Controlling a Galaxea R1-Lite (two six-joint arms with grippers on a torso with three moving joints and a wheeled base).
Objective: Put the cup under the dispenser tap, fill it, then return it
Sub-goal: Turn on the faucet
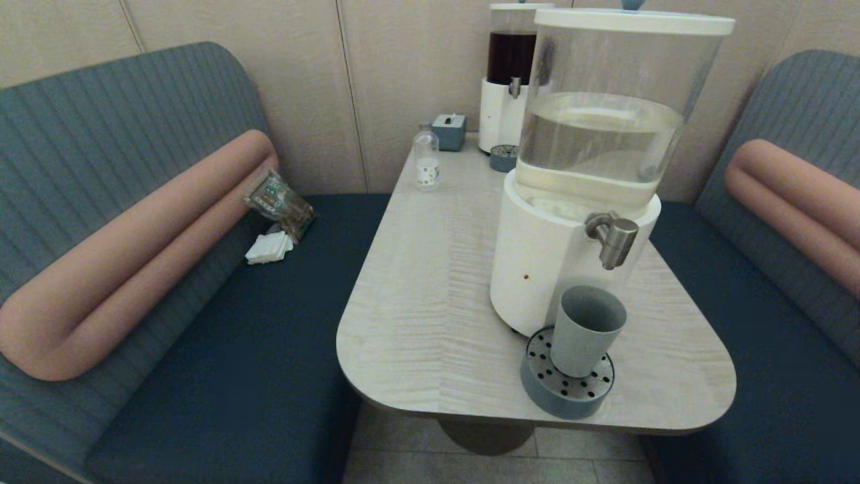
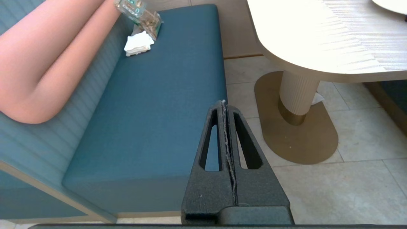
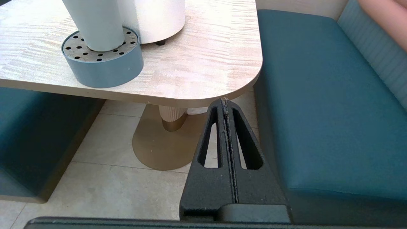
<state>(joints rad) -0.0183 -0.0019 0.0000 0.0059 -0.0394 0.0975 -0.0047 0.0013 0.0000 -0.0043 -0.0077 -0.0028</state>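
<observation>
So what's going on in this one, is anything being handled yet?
Nothing is held. The cup stands upright on the drip tray below the dispenser tap. Both arms hang low beside the table, outside the head view: the left gripper and right gripper are shut and empty.

No text, brand, number or sign can be read anywhere in these views. The small clear bottle [image 1: 426, 160] at the far side of the table [image 1: 430, 282] carries a white label with a few dark marks on it (too small to make out as letters). The clear packet [image 1: 279, 202] lying against the pink bolster on the left bench shows green and white printing, also illegible, in the head view and in the left wrist view alike. The dispensers, the cup and the drip tray are plain.
</observation>
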